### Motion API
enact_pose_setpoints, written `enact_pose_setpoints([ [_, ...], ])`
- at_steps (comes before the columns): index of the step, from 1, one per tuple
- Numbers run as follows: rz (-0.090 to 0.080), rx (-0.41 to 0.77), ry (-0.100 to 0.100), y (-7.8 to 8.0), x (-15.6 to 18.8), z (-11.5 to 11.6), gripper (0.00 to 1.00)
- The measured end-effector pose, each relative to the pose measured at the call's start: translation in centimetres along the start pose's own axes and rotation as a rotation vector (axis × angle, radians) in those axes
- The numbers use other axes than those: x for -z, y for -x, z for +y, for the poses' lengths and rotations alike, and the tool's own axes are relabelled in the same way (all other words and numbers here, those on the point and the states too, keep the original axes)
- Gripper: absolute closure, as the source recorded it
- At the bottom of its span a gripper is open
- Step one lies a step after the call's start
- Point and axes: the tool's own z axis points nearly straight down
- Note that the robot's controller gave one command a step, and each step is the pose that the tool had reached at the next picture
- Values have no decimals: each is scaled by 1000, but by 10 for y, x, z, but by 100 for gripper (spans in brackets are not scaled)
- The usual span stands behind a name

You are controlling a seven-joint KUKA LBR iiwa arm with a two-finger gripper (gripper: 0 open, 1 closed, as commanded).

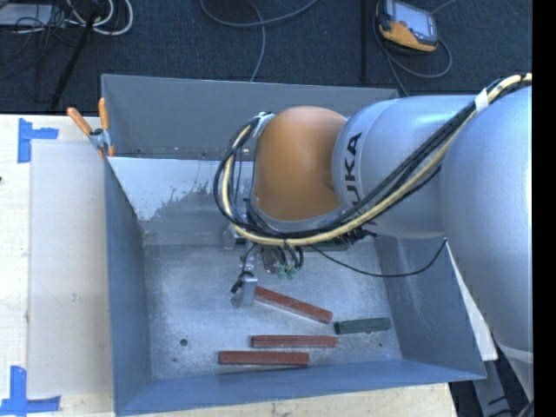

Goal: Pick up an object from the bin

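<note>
**A:** What's where, biggest first?

**B:** The bin is grey. The arm reaches in from the right, and its hand is low over the floor, left of centre.

**A:** Is the hand apart or together?

**B:** I cannot tell; the wrist and cables crowd it.

**A:** What's nearest?

**B:** Three red-brown bars. The top bar has its left end right at the hand, though I can't say whether they touch. Its long axis runs away from the hand to the right, sloping a little toward the near wall.

**A:** So the hand is at the tip, not the middle?

**B:** Yes. I'd judge a grip has to close across the narrow width, either at that end or further right along the bar.

**A:** The rest?

**B:** The mid bar and low bar lie almost level, nearer the front wall. A small dark piece sits just right of the top bar.
</note>
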Motion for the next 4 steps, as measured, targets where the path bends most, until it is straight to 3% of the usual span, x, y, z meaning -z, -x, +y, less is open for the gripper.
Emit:
enact_pose_setpoints([
  [1, 1, 7, -3, 24, -76, -85, 0],
  [2, 2, -108, -2, -37, -73, -139, 0],
  [3, -2, -107, 0, -35, -73, -137, 100],
  [4, -6, 209, 1, -48, 31, -50, 100],
])
